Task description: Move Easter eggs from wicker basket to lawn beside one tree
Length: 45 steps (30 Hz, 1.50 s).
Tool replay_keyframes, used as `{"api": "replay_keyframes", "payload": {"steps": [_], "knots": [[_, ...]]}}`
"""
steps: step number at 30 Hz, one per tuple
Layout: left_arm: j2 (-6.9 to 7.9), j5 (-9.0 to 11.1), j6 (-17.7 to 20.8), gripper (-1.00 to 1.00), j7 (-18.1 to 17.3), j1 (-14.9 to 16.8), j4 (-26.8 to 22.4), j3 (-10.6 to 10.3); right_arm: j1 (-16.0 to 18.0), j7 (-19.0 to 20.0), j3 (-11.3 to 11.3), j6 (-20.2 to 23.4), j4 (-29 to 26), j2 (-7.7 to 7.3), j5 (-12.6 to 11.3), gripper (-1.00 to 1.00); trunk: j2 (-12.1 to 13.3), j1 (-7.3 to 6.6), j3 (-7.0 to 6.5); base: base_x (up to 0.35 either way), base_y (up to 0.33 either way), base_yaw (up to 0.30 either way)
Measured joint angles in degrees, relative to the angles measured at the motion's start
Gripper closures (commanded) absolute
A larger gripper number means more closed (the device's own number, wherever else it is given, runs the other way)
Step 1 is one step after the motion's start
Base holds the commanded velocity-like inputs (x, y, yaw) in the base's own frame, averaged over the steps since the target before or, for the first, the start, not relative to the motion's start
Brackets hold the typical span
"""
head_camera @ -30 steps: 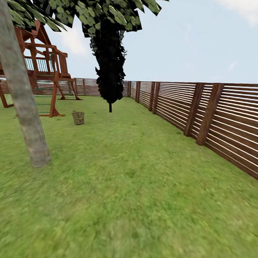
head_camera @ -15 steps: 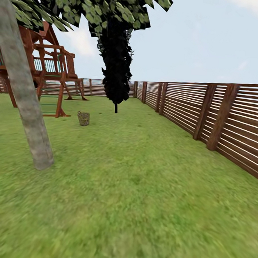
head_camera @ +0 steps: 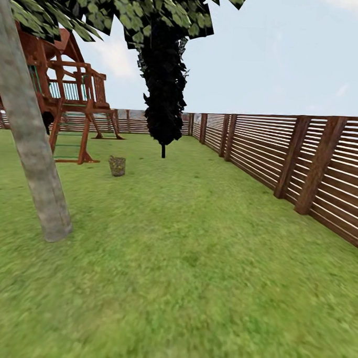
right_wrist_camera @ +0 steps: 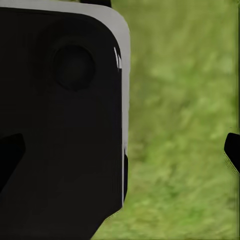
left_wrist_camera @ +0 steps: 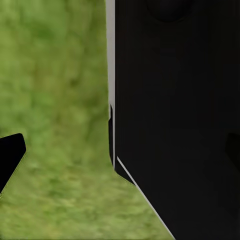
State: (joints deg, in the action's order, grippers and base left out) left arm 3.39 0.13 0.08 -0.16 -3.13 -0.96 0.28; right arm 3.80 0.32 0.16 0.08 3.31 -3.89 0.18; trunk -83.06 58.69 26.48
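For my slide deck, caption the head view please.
Grey-trunked tree near left, wicker basket far across the lawn by the play tower, slatted fence right.

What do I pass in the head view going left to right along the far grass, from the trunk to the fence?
Tree → play tower → wicker basket → black-leaved tree → slatted fence.

Wicker basket (head_camera: 116, 166): small, brown, upright on lawn (head_camera: 195, 264), far off; contents indiscernible. Tree (head_camera: 31, 140): thick mottled grey-brown trunk, leaning, nearer, well apart from basket.
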Motion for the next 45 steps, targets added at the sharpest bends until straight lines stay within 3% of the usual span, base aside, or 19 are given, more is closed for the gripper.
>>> {"api": "replay_keyframes", "payload": {"steps": [45], "knots": [[0.02, 0.0, 0.0, -1.00, 0.0, 0.0, 0.0, 0.0, 0.0, 0.0, 0.0, 0.0, 0.0, 0.01, -0.1, -1.00, 0.0, 0.00, 0.00, 0.337, 0.000, 0.005]]}}
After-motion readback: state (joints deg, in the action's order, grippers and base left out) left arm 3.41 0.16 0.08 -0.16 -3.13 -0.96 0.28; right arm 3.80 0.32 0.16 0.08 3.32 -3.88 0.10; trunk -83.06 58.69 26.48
